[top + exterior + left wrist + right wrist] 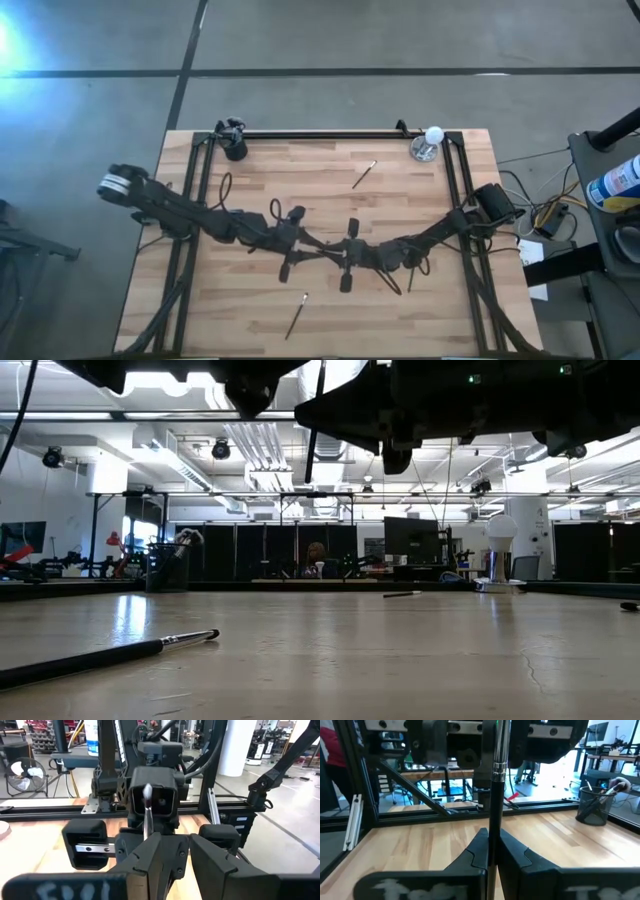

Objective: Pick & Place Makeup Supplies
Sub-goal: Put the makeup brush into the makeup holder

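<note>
Both arms meet over the table (400,200) centre, apparently passing one brush (496,785) between them. The right tool (490,851) is clamped on the handle, holding it upright so the far end is free. The left tool (176,849) has its jaws apart, one finger beside the shaft. Two more brushes lie on the table: one (364,174) toward the silver stand, one (296,314) near the front edge.

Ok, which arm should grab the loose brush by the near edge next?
Left. The left gripper is open and free, and the loose brush lies slightly toward its side. The right gripper is shut on another brush.
</note>
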`<act>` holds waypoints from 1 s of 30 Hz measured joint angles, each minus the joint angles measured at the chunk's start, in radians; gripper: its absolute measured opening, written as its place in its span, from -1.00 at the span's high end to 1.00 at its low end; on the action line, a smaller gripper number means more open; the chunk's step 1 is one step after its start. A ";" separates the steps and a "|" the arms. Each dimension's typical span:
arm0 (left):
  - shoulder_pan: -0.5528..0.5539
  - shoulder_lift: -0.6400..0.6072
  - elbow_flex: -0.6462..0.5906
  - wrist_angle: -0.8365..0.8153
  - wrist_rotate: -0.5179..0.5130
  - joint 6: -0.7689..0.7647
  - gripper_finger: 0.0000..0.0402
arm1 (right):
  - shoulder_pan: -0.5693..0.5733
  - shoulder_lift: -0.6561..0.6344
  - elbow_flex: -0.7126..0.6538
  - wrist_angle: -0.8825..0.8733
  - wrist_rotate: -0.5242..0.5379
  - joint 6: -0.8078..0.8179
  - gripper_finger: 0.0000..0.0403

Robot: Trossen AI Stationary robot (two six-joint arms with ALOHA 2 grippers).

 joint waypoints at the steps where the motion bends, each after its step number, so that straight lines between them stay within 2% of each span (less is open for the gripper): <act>1: 0.000 -0.009 -0.001 -0.006 -0.001 0.000 0.47 | 0.000 0.000 0.000 0.000 0.000 0.000 0.94; 10: 0.004 -0.039 -0.013 -0.052 -0.065 -0.024 0.47 | 0.002 0.000 -0.001 -0.001 -0.019 -0.007 0.94; 17: 0.004 -0.009 -0.013 -0.021 0.003 -0.030 0.47 | 0.004 0.000 0.001 0.000 -0.014 -0.007 0.94; 30: 0.005 0.043 0.032 -0.003 0.056 -0.019 0.47 | 0.002 0.000 0.001 0.000 -0.014 -0.005 0.94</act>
